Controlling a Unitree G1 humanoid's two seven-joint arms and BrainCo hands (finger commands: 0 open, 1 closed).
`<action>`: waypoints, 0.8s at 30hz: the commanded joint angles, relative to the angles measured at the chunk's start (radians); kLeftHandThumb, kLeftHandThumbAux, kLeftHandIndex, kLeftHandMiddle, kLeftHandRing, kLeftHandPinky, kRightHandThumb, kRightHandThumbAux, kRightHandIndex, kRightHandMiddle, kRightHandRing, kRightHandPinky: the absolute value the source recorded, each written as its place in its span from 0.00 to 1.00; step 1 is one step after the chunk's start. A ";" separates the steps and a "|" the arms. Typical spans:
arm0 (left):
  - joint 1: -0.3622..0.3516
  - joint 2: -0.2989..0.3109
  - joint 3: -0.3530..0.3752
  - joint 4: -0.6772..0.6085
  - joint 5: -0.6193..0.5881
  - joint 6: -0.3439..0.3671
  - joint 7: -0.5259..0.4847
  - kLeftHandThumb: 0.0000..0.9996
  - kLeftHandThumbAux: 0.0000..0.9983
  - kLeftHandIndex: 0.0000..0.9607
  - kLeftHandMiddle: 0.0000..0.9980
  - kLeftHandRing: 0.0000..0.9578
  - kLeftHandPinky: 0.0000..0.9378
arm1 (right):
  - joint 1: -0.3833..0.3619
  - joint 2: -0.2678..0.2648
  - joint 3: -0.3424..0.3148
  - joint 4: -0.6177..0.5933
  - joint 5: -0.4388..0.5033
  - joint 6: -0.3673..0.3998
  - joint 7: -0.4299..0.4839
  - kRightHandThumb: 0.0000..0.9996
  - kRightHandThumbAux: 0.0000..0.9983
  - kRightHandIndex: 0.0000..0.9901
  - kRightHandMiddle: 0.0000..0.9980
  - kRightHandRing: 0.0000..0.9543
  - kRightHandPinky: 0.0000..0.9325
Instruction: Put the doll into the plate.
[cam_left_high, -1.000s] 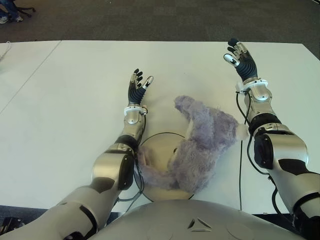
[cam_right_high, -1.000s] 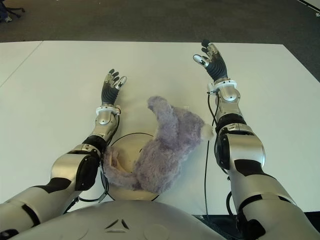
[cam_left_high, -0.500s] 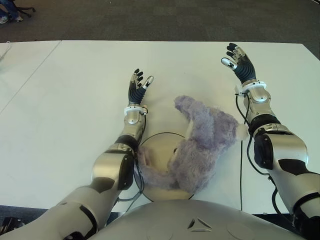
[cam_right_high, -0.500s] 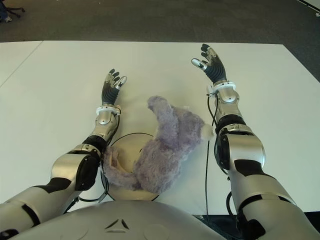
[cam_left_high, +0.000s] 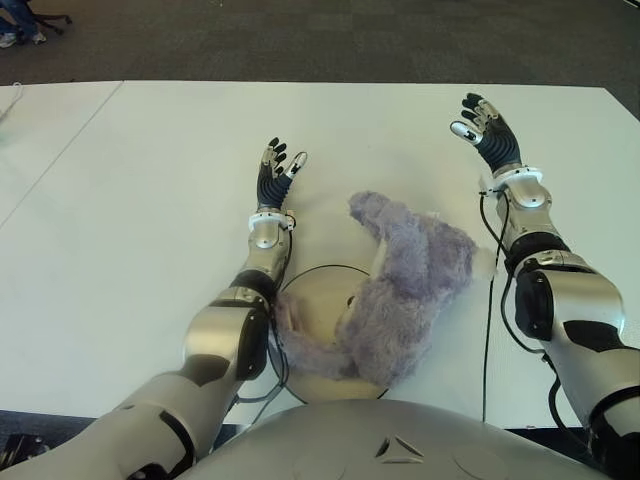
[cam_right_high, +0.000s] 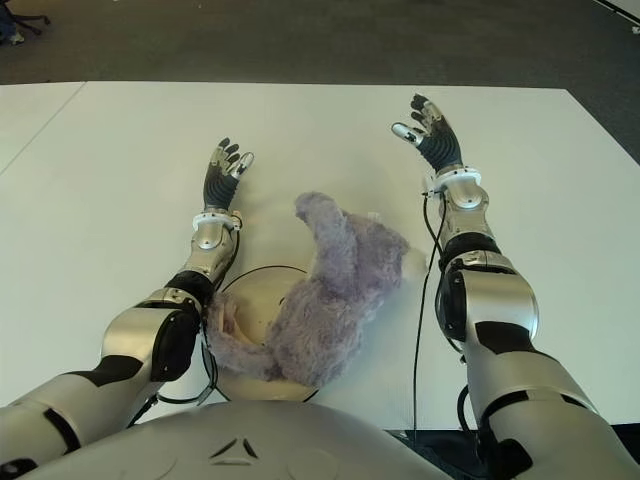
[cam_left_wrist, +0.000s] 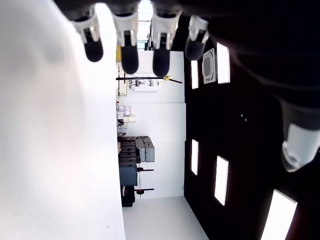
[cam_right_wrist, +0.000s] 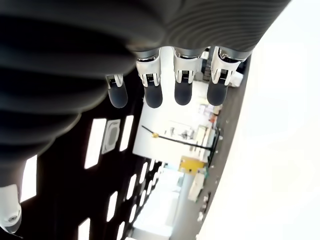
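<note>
A fuzzy lilac doll lies across the right part of a round pale plate near the table's front edge, its upper half hanging over the rim onto the table. My left hand is beyond the plate, to its left, fingers spread and holding nothing. My right hand is farther back on the right, well beyond the doll, also open and empty. Both wrist views show only straight fingers and fingers with nothing between them.
The white table stretches wide around both hands, with its far edge meeting a dark carpet. A black cable runs along the table beside my right forearm. A chair base stands at the far left on the floor.
My right hand has shifted slightly to the right and nearer, still open. The doll, plate and left hand have not moved.
</note>
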 joint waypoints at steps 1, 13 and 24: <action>0.183 -0.041 0.009 0.137 -0.005 0.140 0.000 0.00 0.49 0.05 0.14 0.12 0.03 | 0.135 0.081 -0.032 0.044 0.029 0.027 0.037 0.00 0.58 0.01 0.02 0.00 0.00; 0.187 -0.020 0.007 0.138 0.002 0.146 -0.009 0.00 0.49 0.04 0.11 0.10 0.04 | 0.149 0.167 -0.057 0.071 0.019 0.130 -0.074 0.00 0.62 0.07 0.07 0.04 0.05; 0.191 -0.019 -0.006 0.136 0.011 0.139 -0.013 0.00 0.47 0.01 0.09 0.08 0.03 | 0.181 0.174 -0.038 0.077 -0.030 0.135 -0.186 0.00 0.70 0.11 0.12 0.10 0.11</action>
